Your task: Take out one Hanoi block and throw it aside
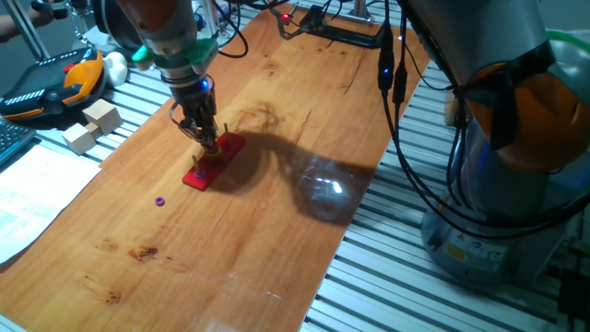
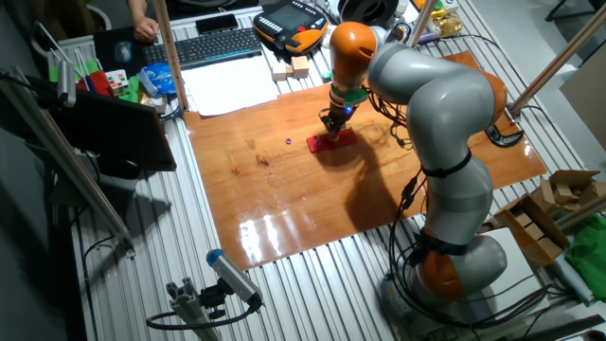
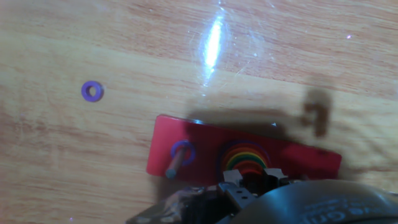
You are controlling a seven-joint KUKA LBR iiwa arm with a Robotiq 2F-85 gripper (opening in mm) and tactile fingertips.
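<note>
A red Hanoi base (image 1: 210, 163) lies on the wooden table (image 1: 277, 231). It also shows in the other fixed view (image 2: 331, 141) and in the hand view (image 3: 186, 146). A stack of rainbow rings (image 3: 245, 158) sits on its middle peg. A small purple ring (image 3: 183, 151) sits around the left peg. Another purple ring (image 3: 92, 91) lies loose on the table left of the base, also visible in one fixed view (image 1: 159, 200). My gripper (image 1: 205, 138) hangs directly over the stack, its fingertips (image 3: 231, 178) on either side of the stack's top, a gap between them.
Wooden blocks (image 1: 92, 125) and an orange-black pendant (image 1: 55, 83) lie beyond the table's left edge. Black cables (image 1: 396, 111) hang at the right. A keyboard (image 2: 204, 45) and paper (image 2: 227, 87) lie left of the table.
</note>
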